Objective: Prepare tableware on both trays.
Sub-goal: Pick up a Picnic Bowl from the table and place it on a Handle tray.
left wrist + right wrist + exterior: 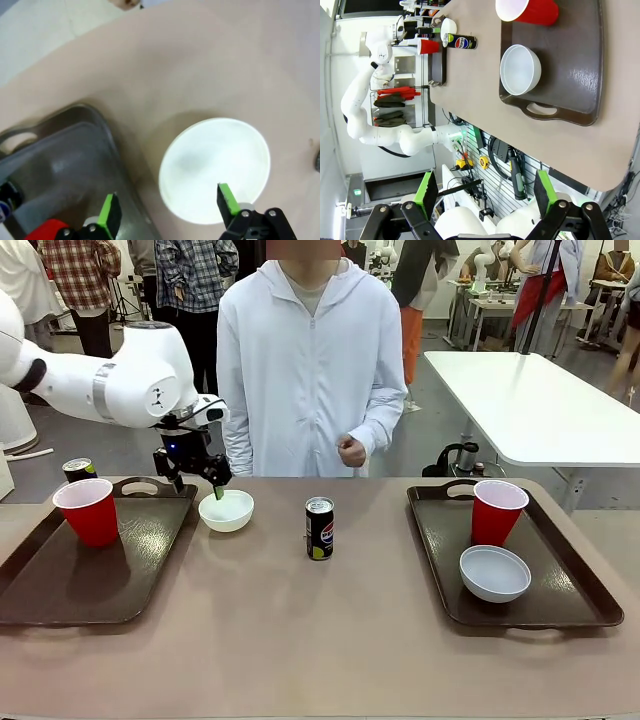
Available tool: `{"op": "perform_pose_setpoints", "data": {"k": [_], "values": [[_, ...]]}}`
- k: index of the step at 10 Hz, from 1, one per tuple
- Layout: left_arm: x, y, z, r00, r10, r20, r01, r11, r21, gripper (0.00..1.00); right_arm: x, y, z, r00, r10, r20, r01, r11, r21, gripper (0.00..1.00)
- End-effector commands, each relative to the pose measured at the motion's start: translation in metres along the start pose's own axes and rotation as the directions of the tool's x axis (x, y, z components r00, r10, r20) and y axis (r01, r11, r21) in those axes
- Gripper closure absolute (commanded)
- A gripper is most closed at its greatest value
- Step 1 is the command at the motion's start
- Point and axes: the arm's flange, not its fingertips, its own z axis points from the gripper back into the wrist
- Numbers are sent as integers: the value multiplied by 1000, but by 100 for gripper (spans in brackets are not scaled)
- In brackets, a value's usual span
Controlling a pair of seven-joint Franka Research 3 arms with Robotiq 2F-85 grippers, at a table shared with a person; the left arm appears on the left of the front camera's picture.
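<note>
L claw spread over white bowl on desk.
Glossy R tray: red cup, 2nd bowl; R claw spread.

I see the tan table carrying four things directly. A brown tray lies by its left edge and a matching tray by its right edge. A white bowl sits near the far edge, just beside the left tray's far corner. A black soda can stands upright around the middle.
</note>
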Motion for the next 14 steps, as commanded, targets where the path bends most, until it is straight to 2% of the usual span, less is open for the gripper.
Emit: {"op": "perform_pose_setpoints", "data": {"k": [1, 2, 3, 4, 5, 6, 7, 8, 9, 10, 11, 12, 13, 14], "values": [[14, -16, -2, 1000, 1, -21, 1, 999, 52, 0, -1, 3, 1, 1000, 3, 2, -3, 1000, 11, 0], [17, -21, -11, 999, -6, -40, 9, 998, 69, 0, -1, 3, 1, 1000, 3, 2, -3, 1000, 11, 0], [18, -24, -19, 998, -14, -54, 17, 997, 70, 4, -1, 3, 1, 1000, 3, 2, -3, 1000, 11, 0], [19, -25, -24, 998, -13, -67, 18, 997, 74, 16, -1, 3, 1, 1000, 3, 2, -3, 1000, 11, 0], [19, -24, -26, 997, -14, -73, 19, 997, 72, 20, -1, 3, 1, 1000, 3, 2, -3, 1000, 11, 0], [20, -22, -28, 997, -13, -81, 18, 998, 68, 32, -1, 3, 1, 1000, 3, 2, -3, 1000, 11, 0], [20, -21, -29, 996, -10, -85, 16, 998, 66, 36, -1, 3, 1, 1000, 3, 2, -3, 1000, 11, 0], [20, -20, -29, 996, -8, -86, 14, 998, 65, 48, -1, 3, 1, 1000, 3, 2, -3, 1000, 11, 0], [19, -19, -27, 996, -7, -84, 13, 998, 64, 52, -1, 3, 1, 1000, 3, 2, -3, 1000, 11, 0], [19, -17, -26, 997, -2, -83, 7, 998, 61, 65, -1, 3, 1, 1000, 3, 2, -3, 1000, 11, 0], [18, -13, -28, 996, 11, -91, -6, 998, 59, 60, -1, 3, 1, 1000, 3, 2, -3, 1000, 11, 0], [17, -9, -28, 995, 19, -93, -14, 998, 53, 83, -1, 3, 1, 1000, 3, 2, -3, 1000, 11, 0], [15, -4, -30, 995, 26, -97, -21, 998, 53, 79, -1, 3, 1, 1000, 3, 2, -3, 1000, 11, 0], [14, 1, -30, 994, 37, -99, -33, 998, 46, 100, -1, 3, 1, 1000, 3, 2, -3, 1000, 11, 0]]}}
